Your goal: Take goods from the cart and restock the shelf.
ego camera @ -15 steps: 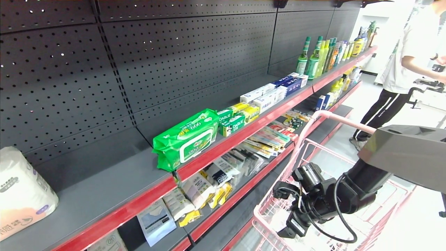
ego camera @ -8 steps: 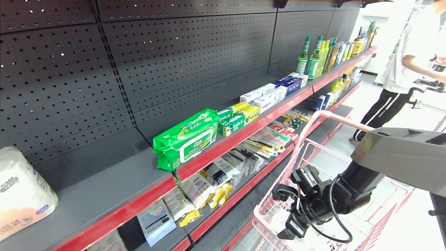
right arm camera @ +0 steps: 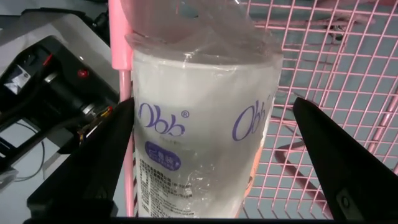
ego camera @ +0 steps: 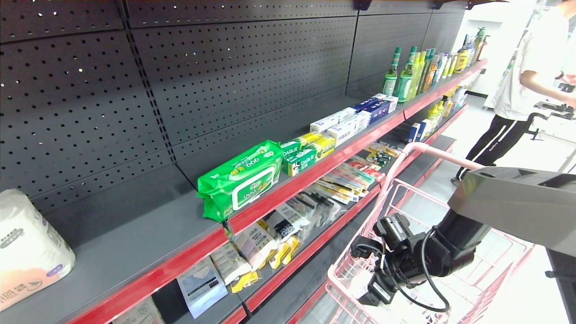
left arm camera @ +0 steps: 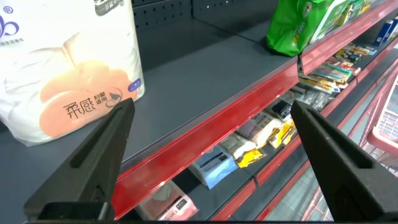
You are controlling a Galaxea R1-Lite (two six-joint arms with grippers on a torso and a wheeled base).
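Note:
A plastic-wrapped white tissue roll pack (right arm camera: 199, 124) stands in the pink wire cart (right arm camera: 323, 74), against its pink corner post. My right gripper (right arm camera: 214, 165) is open, with one finger on each side of the pack. In the head view the right wrist (ego camera: 396, 256) hangs down inside the cart (ego camera: 432, 152). My left gripper (left arm camera: 211, 168) is open and holds nothing. It hovers before the red front edge of the grey shelf (left arm camera: 205, 81). On that shelf stands a matching tissue pack (left arm camera: 68, 68), which is at the far left (ego camera: 27, 243) in the head view.
On the shelf (ego camera: 135, 234) lie a green wet-wipe pack (ego camera: 238, 177), toothpaste boxes (ego camera: 310, 153) and, farther right, bottles (ego camera: 405, 76). Bare shelf lies between the tissue pack and the wipes. The lower shelf holds small packets (ego camera: 265, 238). A person stands at the far right.
My right arm has shifted slightly left and lower into the cart. The goods on the shelf have not moved.

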